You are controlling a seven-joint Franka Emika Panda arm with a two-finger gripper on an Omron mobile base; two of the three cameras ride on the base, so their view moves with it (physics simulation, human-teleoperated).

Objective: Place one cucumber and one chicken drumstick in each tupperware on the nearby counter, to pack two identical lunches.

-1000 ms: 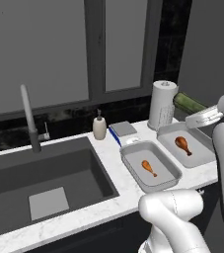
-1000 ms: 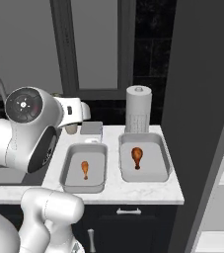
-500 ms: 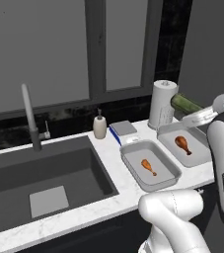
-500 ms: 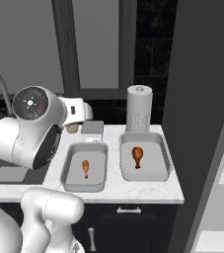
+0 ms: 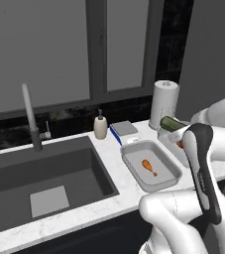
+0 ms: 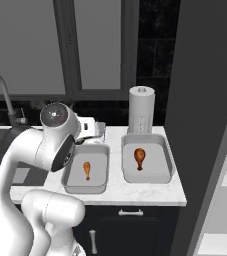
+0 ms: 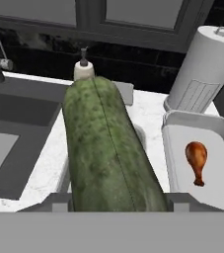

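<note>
My gripper (image 7: 116, 201) is shut on a dark green cucumber (image 7: 108, 148), which reaches lengthwise up the hand view between the fingers. From the left base view the cucumber (image 5: 172, 122) pokes out by the arm, above the back of the two tupperwares. The near tupperware (image 5: 134, 168) holds one orange-brown drumstick (image 5: 149, 166); the arm mostly hides the other tupperware. From the right base view, the left tupperware (image 6: 102, 172) and the right tupperware (image 6: 157, 167) each hold a drumstick (image 6: 87, 170) (image 6: 139, 158). My gripper (image 6: 96, 131) hangs over the left one's back edge. The second cucumber is out of view.
A white paper towel roll (image 5: 163, 103) stands behind the tupperwares on the marble counter (image 5: 116, 183). A soap bottle (image 5: 100, 127) and a blue-edged box (image 5: 123, 129) sit near the wall. The dark sink (image 5: 39, 178) with its faucet (image 5: 30, 116) lies left.
The arm has swung the cucumber left and down in the left base view, from beside the paper towel roll to just above the tupperwares. The drumsticks and containers have not moved.
</note>
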